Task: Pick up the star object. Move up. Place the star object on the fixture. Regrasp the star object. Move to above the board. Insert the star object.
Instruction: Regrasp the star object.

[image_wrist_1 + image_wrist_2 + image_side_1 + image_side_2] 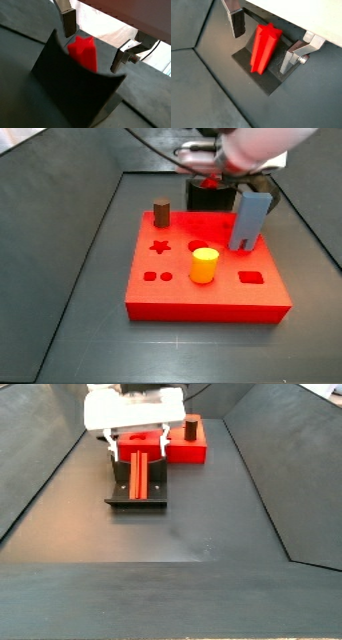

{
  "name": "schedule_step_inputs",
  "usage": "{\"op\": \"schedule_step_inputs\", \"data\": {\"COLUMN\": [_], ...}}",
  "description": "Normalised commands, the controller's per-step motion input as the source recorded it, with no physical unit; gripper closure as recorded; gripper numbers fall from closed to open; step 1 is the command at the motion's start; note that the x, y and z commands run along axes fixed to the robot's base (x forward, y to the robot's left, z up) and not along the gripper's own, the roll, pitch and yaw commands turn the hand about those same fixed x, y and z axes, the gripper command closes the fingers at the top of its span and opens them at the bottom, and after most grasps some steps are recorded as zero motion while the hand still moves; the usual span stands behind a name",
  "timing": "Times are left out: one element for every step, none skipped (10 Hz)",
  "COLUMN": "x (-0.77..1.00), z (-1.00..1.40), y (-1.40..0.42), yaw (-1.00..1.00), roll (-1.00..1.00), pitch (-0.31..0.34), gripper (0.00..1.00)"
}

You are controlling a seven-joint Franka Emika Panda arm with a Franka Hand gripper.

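My fingers [264, 47] stood open astride the star object [264, 47], which lay cradled along the fixture [136, 484] behind the board [207, 273], presumably positioned so for a fresh regrasp.

— Where are you working?

— In a robotics test cell, a lab rig by the look of it. I stand in a dark grey bin with sloping walls [254, 474], no household things anywhere.

— What tells you that?

— The red board [207, 278] with shaped holes, a yellow cylinder [203, 265] and a blue block [250, 220] standing in it. My gripper [135, 444] hangs over the black fixture [138, 492], where the star object [139, 466] lies.
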Motion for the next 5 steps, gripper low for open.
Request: {"op": "schedule_step_inputs", "data": {"x": [0.08,0.07,0.03,0.02,0.02], "z": [-0.46,-0.28,-0.22,-0.18,-0.18], "y": [0.01,0.0,0.01,0.01,0.01], "yaw": [-0.03,-0.03,-0.04,-0.04,-0.04], "roll": [0.07,0.07,0.08,0.08,0.08], "pitch": [-0.018,-0.001,-0.001,-0.005,-0.004], "gripper": [0.0,0.0,0.0,0.0,0.0]}}
